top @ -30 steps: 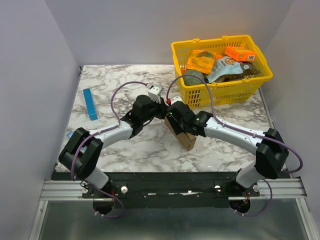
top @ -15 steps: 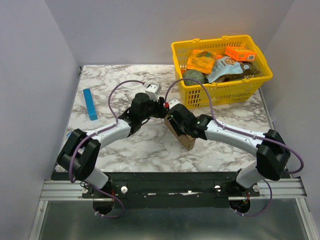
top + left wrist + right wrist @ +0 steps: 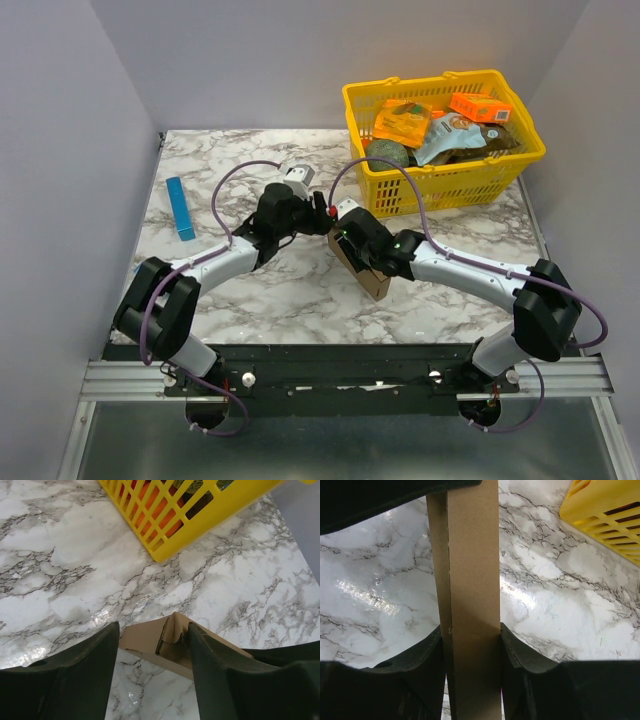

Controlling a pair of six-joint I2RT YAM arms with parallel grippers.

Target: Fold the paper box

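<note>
1. The box (image 3: 373,283) is mid-tabletop (image 3: 210,165), near the basket (image 3: 450,185). The right jaws grip it across a narrow face.
2. The left jaws are open and empty, facing the box's end, where a flap looks creased inward but not flush.
3. The step in hand looks like tucking that end flap. The right grip should be firm enough that the box cannot twist.
4. The left jaws should meet the flap squarely and push along its crease, not against the side wall, which would likely buckle.
</note>
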